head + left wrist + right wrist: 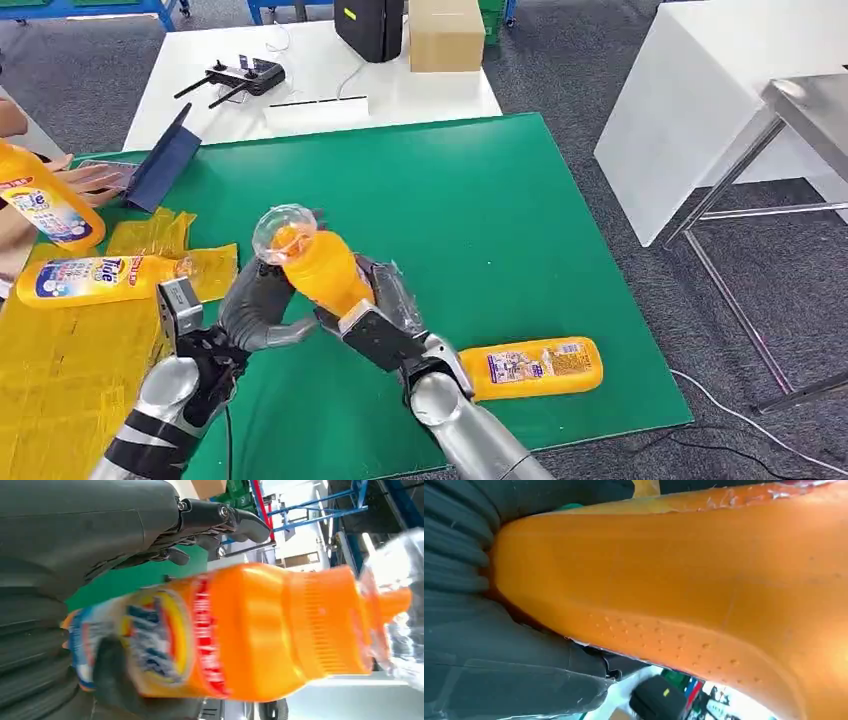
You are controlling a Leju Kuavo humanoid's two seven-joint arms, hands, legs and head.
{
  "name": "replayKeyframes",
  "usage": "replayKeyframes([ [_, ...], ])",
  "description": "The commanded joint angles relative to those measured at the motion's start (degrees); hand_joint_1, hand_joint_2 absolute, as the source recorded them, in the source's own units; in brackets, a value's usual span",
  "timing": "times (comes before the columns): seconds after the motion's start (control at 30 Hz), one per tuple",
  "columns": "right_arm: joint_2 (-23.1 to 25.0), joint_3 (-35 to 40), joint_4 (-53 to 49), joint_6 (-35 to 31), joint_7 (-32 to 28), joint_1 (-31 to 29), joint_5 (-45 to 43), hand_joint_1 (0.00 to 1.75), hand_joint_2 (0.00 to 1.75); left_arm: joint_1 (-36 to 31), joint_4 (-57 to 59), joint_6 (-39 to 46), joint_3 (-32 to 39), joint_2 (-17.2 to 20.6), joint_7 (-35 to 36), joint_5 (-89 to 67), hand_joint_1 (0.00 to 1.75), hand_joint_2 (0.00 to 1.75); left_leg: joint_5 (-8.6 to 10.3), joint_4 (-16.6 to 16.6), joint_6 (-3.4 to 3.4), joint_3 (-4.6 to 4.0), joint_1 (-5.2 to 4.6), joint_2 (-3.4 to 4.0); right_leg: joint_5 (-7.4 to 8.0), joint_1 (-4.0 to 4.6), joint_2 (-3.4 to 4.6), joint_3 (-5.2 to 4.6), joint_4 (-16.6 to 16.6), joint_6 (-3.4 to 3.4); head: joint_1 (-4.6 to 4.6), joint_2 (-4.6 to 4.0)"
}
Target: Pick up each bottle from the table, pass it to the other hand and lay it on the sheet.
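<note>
An orange detergent bottle [322, 268] with a clear cap is up above the green table [480, 220], tilted, cap toward the far left. My right hand [385, 325] grips its lower body; in the right wrist view the bottle [704, 580] presses against the palm. My left hand [262, 300] is open by the bottle's left side. In the left wrist view the bottle [260, 630] points the same way as the fingers [215, 520], which stretch past it with a gap. A second bottle [535, 365] lies on the table near my right forearm. A third bottle [95, 278] lies on the yellow sheet [60, 370].
At the far left a person's hand [85, 178] rests by a blue folder [165, 160], with another orange bottle [45, 205] upright beside it. The white table behind carries a controller [245, 75] and a cardboard box [445, 35]. A metal table [810, 110] stands at right.
</note>
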Motion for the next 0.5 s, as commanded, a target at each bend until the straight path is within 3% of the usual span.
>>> replayKeyframes([
  [0.03, -0.86, 3.80, 6.83, -0.42, 0.57, -3.94, 0.57, 1.61, 1.75, -2.50, 4.05, 0.04, -2.10, 0.15, 0.11, 0.04, 0.00, 1.75, -0.01, -0.02, -0.02, 0.10, 0.03, -0.13, -0.02, 0.01, 0.03, 0.12, -0.05, 0.00, 0.00, 0.00],
  [0.43, -0.37, 3.94, 8.44, -2.32, 3.00, -4.75, 2.52, 1.55, 1.75, -0.88, 0.11, 2.18, -3.46, -0.79, -1.47, -3.07, 0.00, 1.75, -0.06, 0.02, -0.07, 0.14, 0.07, -0.21, -0.06, 0.03, 0.03, 0.19, -0.03, -0.03, 0.00, 0.00],
  [0.47, -0.45, 3.82, 8.30, -2.22, 3.05, -4.70, 2.39, 1.57, 1.75, -0.63, -0.50, 2.22, -3.58, -0.85, -1.64, -3.11, 0.93, 1.75, -0.04, 0.02, -0.06, 0.10, 0.07, -0.18, -0.04, 0.04, 0.03, 0.15, -0.04, -0.02, -0.02, 0.00],
  [0.5, -0.45, 3.82, 8.30, -2.22, 3.05, -4.70, 2.39, 1.57, 1.75, -0.63, -0.50, 2.22, -3.58, -0.85, -1.64, -3.11, 0.93, 1.75, -0.04, 0.01, -0.04, 0.08, 0.06, -0.15, -0.03, 0.03, 0.03, 0.13, -0.05, -0.01, 0.00, 0.00],
])
